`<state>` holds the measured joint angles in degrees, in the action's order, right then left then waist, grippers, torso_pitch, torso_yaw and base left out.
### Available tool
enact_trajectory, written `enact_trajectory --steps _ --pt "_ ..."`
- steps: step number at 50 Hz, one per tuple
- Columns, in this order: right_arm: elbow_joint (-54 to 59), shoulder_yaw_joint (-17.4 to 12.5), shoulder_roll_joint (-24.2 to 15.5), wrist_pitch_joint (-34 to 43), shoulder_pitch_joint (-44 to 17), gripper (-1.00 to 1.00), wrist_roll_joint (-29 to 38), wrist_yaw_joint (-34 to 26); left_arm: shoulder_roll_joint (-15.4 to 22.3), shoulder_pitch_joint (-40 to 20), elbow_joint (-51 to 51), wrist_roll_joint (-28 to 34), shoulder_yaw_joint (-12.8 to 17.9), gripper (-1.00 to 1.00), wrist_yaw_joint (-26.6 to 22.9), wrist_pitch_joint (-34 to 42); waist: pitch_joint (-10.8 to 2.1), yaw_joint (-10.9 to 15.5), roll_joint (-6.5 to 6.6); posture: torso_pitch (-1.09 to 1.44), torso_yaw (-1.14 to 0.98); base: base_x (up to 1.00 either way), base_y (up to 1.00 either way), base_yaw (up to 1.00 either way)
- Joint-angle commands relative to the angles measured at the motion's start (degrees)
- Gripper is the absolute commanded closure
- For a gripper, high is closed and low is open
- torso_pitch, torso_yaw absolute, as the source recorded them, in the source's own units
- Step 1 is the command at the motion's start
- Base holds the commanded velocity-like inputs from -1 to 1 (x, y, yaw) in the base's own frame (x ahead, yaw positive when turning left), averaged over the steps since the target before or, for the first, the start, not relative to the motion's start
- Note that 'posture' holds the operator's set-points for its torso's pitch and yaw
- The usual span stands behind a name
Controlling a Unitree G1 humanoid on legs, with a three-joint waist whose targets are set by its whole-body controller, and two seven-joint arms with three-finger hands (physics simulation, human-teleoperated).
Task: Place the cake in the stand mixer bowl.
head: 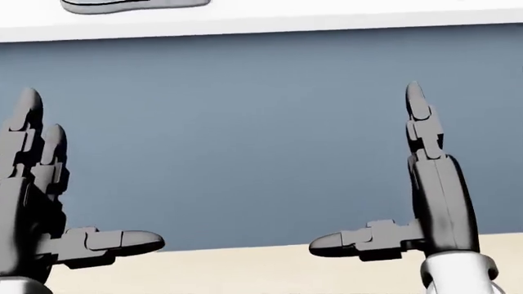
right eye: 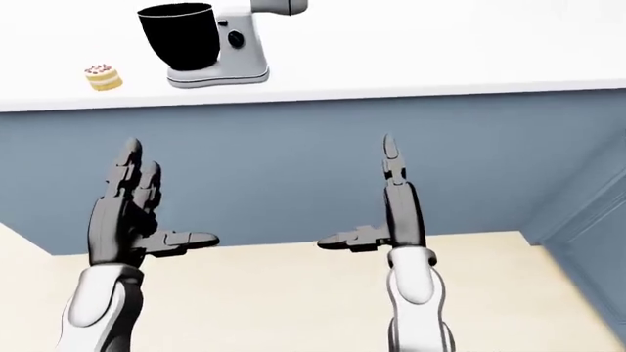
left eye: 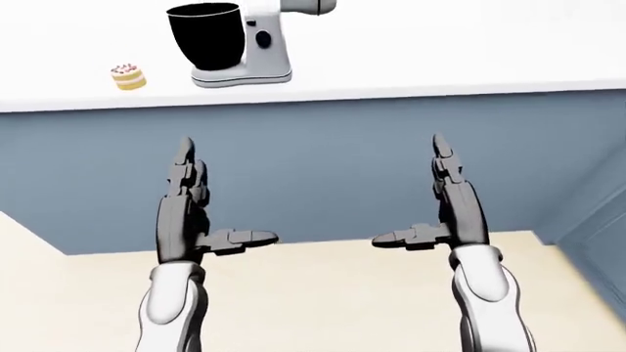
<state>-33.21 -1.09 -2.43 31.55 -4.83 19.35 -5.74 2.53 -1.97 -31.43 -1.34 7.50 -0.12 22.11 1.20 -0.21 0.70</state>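
Note:
A small round cake [left eye: 128, 76] with white icing and red bits sits on the white counter [left eye: 440, 51] at the upper left of the left-eye view. To its right stands a white stand mixer [left eye: 262, 45] with a black bowl [left eye: 206, 34]. My left hand [left eye: 210, 198] and right hand [left eye: 426, 194] are both open and empty, fingers pointing up, thumbs pointing inward. They are held low, below the counter's edge and well short of the cake.
The counter's blue-grey face [left eye: 323, 161] fills the middle of the views. A beige floor [left eye: 323, 293] lies below it. A blue-grey cabinet side [left eye: 597, 220] stands at the right edge.

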Motion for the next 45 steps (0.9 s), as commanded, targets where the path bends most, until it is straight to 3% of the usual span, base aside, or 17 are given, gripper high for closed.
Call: enact_trajectory --steps 1,5,7,8,9,11,20,23,24,25,27,32,34,36,37,38,45 --pt "-2.04 0.18 0.07 -1.32 -1.21 -1.0 0.6 0.22 0.46 -1.07 -2.04 -0.07 0.37 -1.0 0.13 -2.04 -0.66 0.01 -0.92 0.0 0.0 0.0 0.27 0.0" --pt "-1.24 -0.02 0.18 -1.71 -1.15 -1.0 0.63 0.24 0.58 -1.18 -1.33 -0.08 0.56 -1.0 0.18 -2.66 -0.59 -0.02 0.39 0.0 0.0 0.0 0.26 0.0" --pt "-1.45 -0.09 0.24 -1.84 -0.72 -1.0 0.62 0.37 0.58 -1.04 -1.56 0.05 0.43 -1.0 0.18 -2.6 -0.4 -0.24 2.83 0.0 0.0 0.0 0.27 0.0" --pt "-2.04 -0.01 0.17 -1.24 -0.76 -1.0 0.91 0.23 0.6 -1.03 -1.62 0.05 0.45 -1.0 0.14 -2.57 -0.93 -0.17 4.9 0.0 0.0 0.0 0.27 0.0" --pt "-2.18 -0.06 0.14 -1.18 -0.72 -1.0 0.98 0.19 0.61 -1.01 -1.43 0.1 0.47 -1.0 0.12 -2.78 -0.32 0.25 2.76 0.0 0.0 0.0 0.27 0.0" --pt "-1.68 0.14 0.26 -1.43 -0.86 -1.0 1.08 0.4 0.61 -0.99 -1.37 0.15 0.51 -1.0 0.13 -2.9 0.26 -0.01 2.86 0.0 0.0 0.0 0.26 0.0" --pt "-1.17 -0.06 0.3 -2.03 -0.37 -1.0 0.88 0.89 0.64 -0.75 -1.05 0.51 0.71 -1.0 -0.05 -3.53 0.05 -0.37 -1.57 0.0 0.0 0.0 0.27 0.0" --pt "-0.88 -0.18 0.31 -2.25 -0.14 -1.0 0.89 1.03 0.59 -0.32 -1.59 0.76 0.59 -1.0 -0.14 -3.73 -0.88 -0.48 -5.19 0.0 0.0 0.0 0.26 0.0" --pt "-0.94 -0.13 0.35 -2.16 -0.06 -1.0 0.97 1.08 0.6 -0.39 -1.74 0.77 0.65 -1.0 -0.15 -3.63 -0.15 -1.13 -2.46 0.0 0.0 0.0 0.27 0.0" --pt "-1.17 -0.06 0.35 -1.97 -0.05 -1.0 1.11 1.09 0.6 -0.4 -1.74 0.85 0.67 -1.0 -0.14 -3.73 -0.3 -0.49 -3.67 0.0 0.0 0.0 0.27 0.0" --pt "-1.1 0.0 0.39 -1.79 -0.14 -1.0 1.3 1.21 0.52 -0.22 -1.48 1.09 0.55 -1.0 -0.14 -4.21 -0.84 -0.51 -3.8 0.0 0.0 0.0 0.27 0.0" --pt "-1.37 0.03 0.51 -1.25 -0.06 -1.0 1.5 1.49 0.6 -0.19 -1.85 1.17 0.81 -1.0 -0.47 -4.27 0.3 -0.39 -0.85 0.0 0.0 0.0 0.27 0.0" --pt "-1.4 0.13 0.48 -0.94 -0.24 -1.0 1.61 1.45 0.58 -0.29 -1.92 1.23 0.89 -1.0 -0.36 -4.4 0.07 -0.59 1.67 0.0 0.0 0.0 0.27 0.0" --pt "-1.44 0.3 0.41 -0.62 -0.37 -1.0 1.85 1.3 0.61 -0.21 -1.99 1.42 0.93 -1.0 -0.29 -4.62 -1.34 -0.21 6.49 0.0 0.0 0.0 0.27 0.0" --pt "-1.6 0.34 0.43 -0.48 -0.4 -1.0 1.94 1.28 0.61 -0.2 -2.02 1.44 0.97 -1.0 -0.29 -4.63 -0.08 0.14 2.7 0.0 0.0 0.0 0.27 0.0" --pt "-1.54 0.34 0.44 -0.47 -0.41 -1.0 1.98 1.28 0.59 -0.04 -2.6 1.33 1.0 -1.0 -0.36 -4.31 0.03 -0.01 3.51 0.0 0.0 0.0 0.27 0.0" --pt "-1.2 0.25 0.47 -0.52 -0.32 -1.0 2.09 1.42 0.64 -0.29 -3.18 1.17 1.24 -1.0 -0.47 -4.09 0.31 -0.07 -0.93 0.0 0.0 0.0 0.27 0.0"
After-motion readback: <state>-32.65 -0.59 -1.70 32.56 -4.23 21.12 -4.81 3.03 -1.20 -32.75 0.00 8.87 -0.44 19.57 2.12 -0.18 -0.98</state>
